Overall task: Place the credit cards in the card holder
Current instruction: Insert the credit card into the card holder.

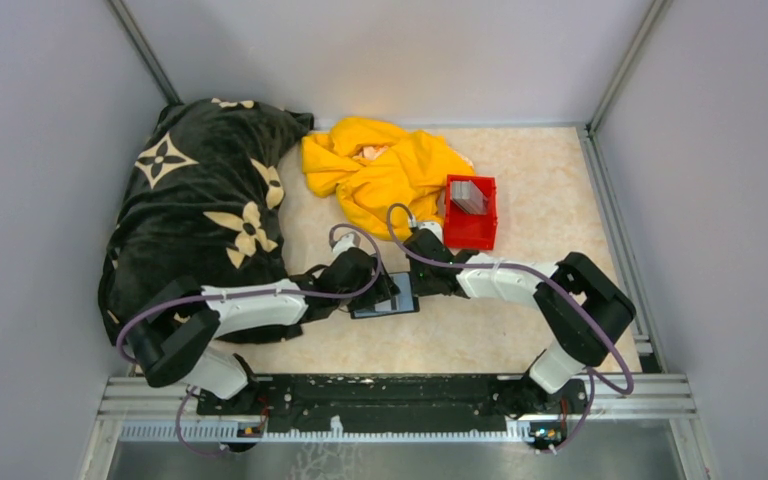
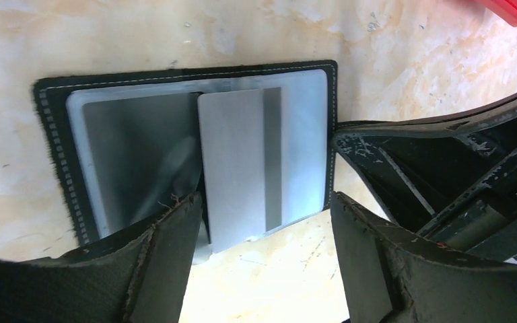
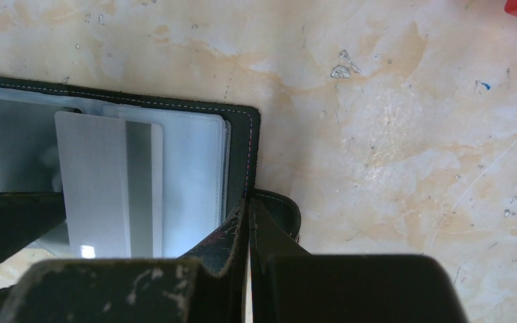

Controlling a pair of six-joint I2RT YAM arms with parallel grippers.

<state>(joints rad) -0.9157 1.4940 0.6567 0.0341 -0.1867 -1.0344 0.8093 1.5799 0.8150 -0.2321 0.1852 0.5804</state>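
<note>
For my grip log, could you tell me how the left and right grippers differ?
The left gripper is open, straddling the credit card; the right gripper is shut on the card holder at its edge. The left hangs over the holder; the right sits beside it. Both sit low at the holder.
</note>
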